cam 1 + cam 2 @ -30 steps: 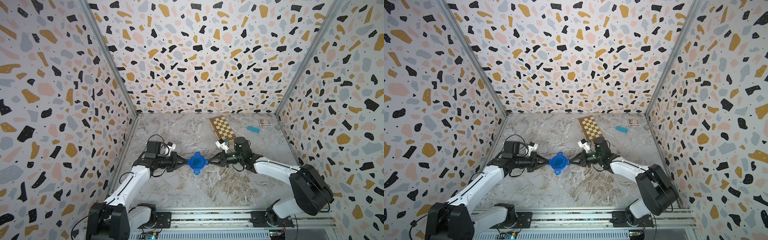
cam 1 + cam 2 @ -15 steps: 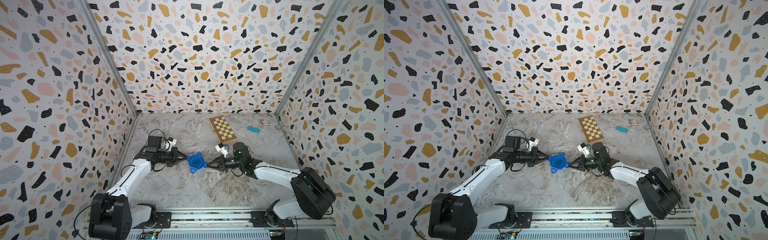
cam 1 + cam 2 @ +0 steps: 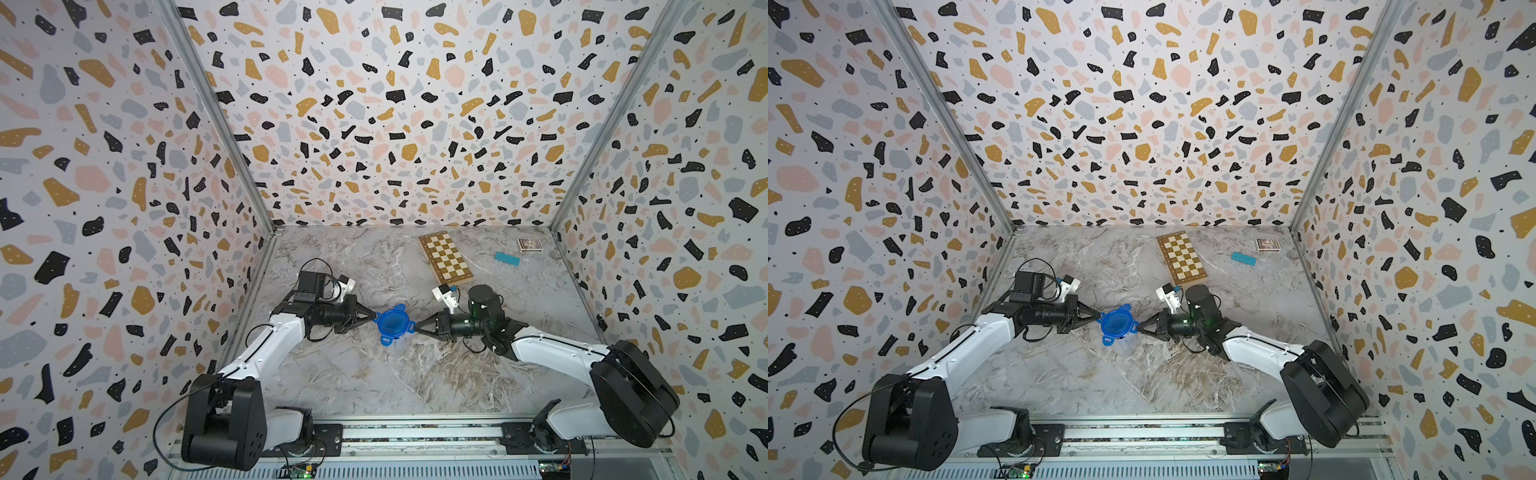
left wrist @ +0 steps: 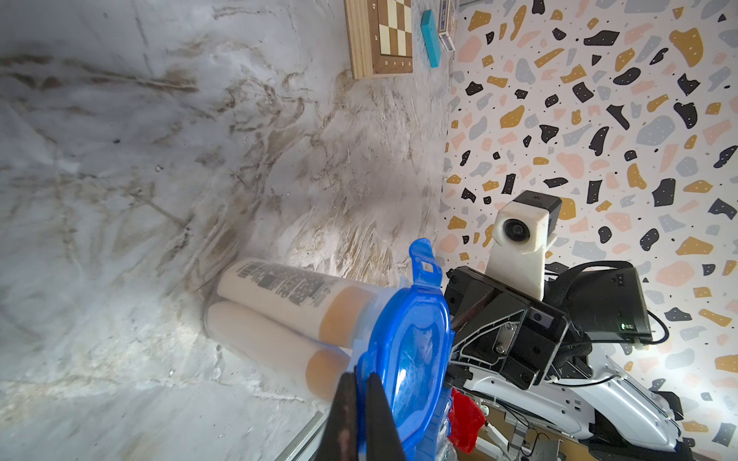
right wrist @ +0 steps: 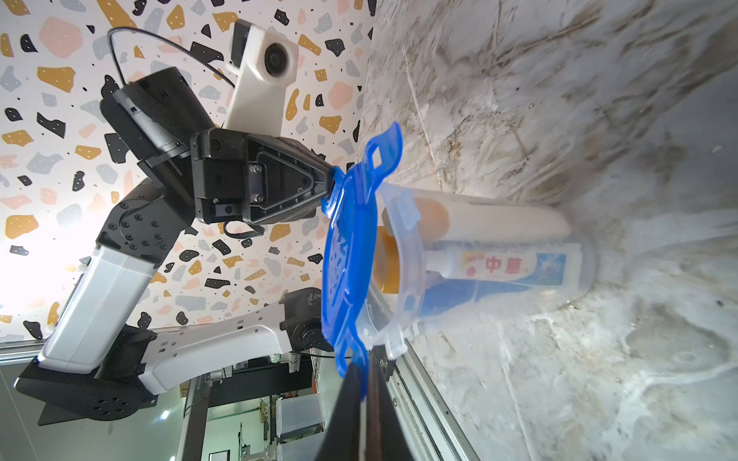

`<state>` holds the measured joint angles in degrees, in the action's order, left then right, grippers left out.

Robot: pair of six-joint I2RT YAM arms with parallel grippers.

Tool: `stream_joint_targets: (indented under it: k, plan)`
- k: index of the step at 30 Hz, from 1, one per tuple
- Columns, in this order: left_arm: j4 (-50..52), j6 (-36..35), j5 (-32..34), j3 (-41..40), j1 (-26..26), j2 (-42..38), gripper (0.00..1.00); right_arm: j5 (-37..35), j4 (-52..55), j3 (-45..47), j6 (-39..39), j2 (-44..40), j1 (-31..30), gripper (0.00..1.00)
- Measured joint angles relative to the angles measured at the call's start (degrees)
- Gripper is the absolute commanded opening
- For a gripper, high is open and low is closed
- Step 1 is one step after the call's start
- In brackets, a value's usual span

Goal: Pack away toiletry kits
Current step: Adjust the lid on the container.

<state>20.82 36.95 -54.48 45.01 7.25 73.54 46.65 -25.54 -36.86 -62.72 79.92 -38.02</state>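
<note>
Black left gripper [image 3: 371, 318]: pinched tight on one tab of the lid [image 3: 392, 324].
Black right gripper [image 3: 418, 328]: clamped on the opposite tab.
Lid: blue, four tabs, held between both arms just over the mouth of the tub [image 5: 579, 279], slightly tilted, not seated.
Tub: clear, upright on the marble table [image 3: 374, 386], between the arms.
Contents: two white orange-capped bottles [image 4: 275, 287], white tube [image 5: 511, 265] and blue toothbrush [image 5: 451, 297], all standing inside.
Far right corner: chessboard [image 3: 446, 257], teal block [image 3: 507, 258] and small box [image 3: 530, 245], well apart from the tub.
</note>
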Motion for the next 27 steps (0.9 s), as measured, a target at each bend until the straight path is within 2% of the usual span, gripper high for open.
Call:
stream_joint_targets:
  k: [27]
  plan:
    - [-0.5, -0.2, -0.5, 0.0, 0.1, 0.5, 0.05, 0.0, -0.6, 2.3, 0.1, 0.0, -0.4, 0.03]
